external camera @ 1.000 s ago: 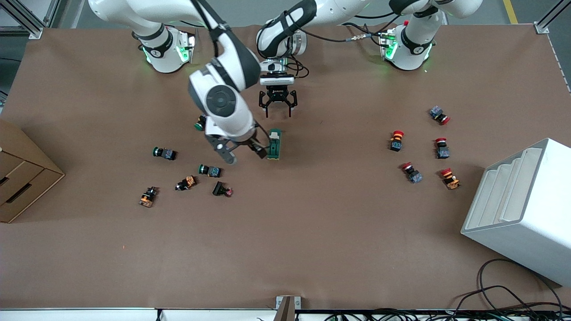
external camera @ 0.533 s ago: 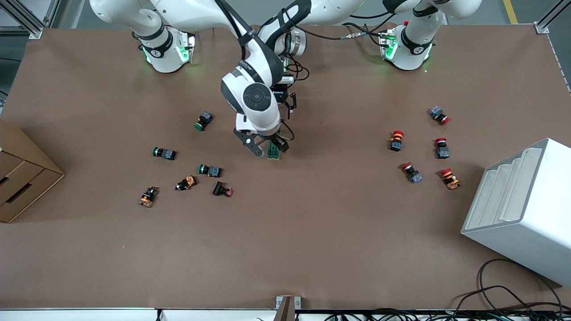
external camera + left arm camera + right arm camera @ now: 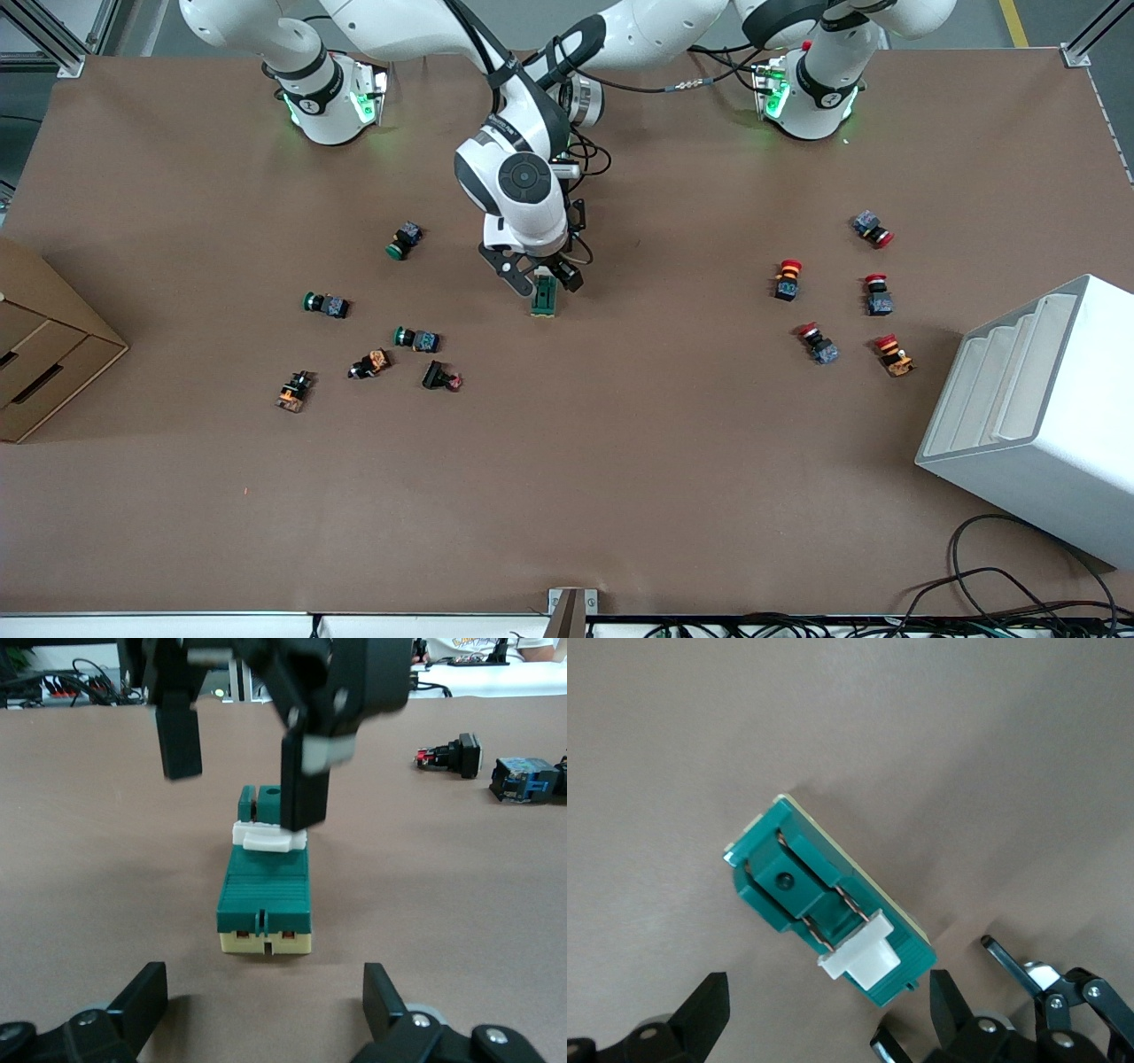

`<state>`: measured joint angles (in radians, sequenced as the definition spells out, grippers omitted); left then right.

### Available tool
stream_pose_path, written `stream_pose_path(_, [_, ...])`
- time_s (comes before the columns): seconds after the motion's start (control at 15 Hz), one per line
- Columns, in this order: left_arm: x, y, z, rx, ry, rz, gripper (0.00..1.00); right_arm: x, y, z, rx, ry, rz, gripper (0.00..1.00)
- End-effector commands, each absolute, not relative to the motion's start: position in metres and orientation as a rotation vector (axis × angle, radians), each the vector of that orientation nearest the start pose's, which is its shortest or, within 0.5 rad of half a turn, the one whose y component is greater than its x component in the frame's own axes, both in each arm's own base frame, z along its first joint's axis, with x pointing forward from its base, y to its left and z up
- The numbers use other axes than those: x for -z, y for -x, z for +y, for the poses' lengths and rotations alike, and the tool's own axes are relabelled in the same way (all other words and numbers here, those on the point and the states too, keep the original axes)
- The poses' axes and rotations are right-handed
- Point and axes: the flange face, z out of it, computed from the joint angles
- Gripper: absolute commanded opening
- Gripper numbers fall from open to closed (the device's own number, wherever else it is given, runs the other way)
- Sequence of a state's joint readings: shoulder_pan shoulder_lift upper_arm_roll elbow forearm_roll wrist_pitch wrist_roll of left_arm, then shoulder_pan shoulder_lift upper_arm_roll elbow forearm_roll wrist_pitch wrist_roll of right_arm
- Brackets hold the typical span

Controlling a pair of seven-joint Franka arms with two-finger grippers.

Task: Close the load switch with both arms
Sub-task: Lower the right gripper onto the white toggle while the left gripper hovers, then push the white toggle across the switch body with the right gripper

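Note:
The load switch [image 3: 544,299] lies on the brown table mid-way between the arms, dark green with a cream base and a white handle [image 3: 268,837]. My right gripper [image 3: 540,276] hangs over it, open, its fingers [image 3: 304,780] straddling the handle end; one finger stands right at the handle. In the right wrist view the switch [image 3: 833,899] lies between and ahead of the right gripper [image 3: 824,1019]. My left gripper [image 3: 264,1005] is open, low at the switch's cream end, not touching. In the front view the right wrist hides only a little of it.
Several green and orange push buttons [image 3: 416,338] lie toward the right arm's end, several red ones [image 3: 787,278] toward the left arm's end. A white stepped box [image 3: 1036,416] and a cardboard box [image 3: 35,354] stand at the table's two ends.
My right arm has swung from beside the switch to over it, its open fingers now straddling the handle end. My left gripper has come down closer to the switch.

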<state>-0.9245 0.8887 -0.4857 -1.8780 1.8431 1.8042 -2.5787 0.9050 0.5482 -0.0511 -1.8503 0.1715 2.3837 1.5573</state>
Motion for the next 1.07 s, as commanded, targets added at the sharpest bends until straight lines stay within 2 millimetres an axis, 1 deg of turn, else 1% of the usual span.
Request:
stream_pose_path(0.0, [-0.061,-0.173,-0.567,1.712,2.652,0.104,0.98,-0.209,-0.412,0.491,-0.125,2.825,1.283,1.0])
stream_pose_path(0.13, [-0.054,-0.167,-0.566,1.718,2.637,0.115,0.98,-0.206,-0.412,0.492,-0.117,2.819,1.279,1.0])
stream_pose_path(0.27, [-0.049,-0.164,-0.564,1.712,2.636,0.12,0.98,-0.197,-0.409,0.494,-0.114,2.826,1.271,1.0])
stream_pose_path(0.4, [-0.047,-0.164,-0.564,1.715,2.632,0.125,0.98,-0.197,-0.41,0.494,-0.109,2.819,1.271,1.0])
stream_pose_path(0.53, [-0.046,-0.161,-0.564,1.721,2.628,0.129,0.98,-0.201,-0.418,0.493,-0.094,2.792,1.28,1.0])
stream_pose_path(0.8, [-0.046,-0.161,-0.563,1.721,2.627,0.127,0.98,-0.207,-0.426,0.492,-0.082,2.771,1.288,1.0])
stream_pose_path(1.0, [-0.047,-0.162,-0.565,1.723,2.627,0.123,0.98,-0.216,-0.441,0.488,-0.07,2.745,1.303,1.0])
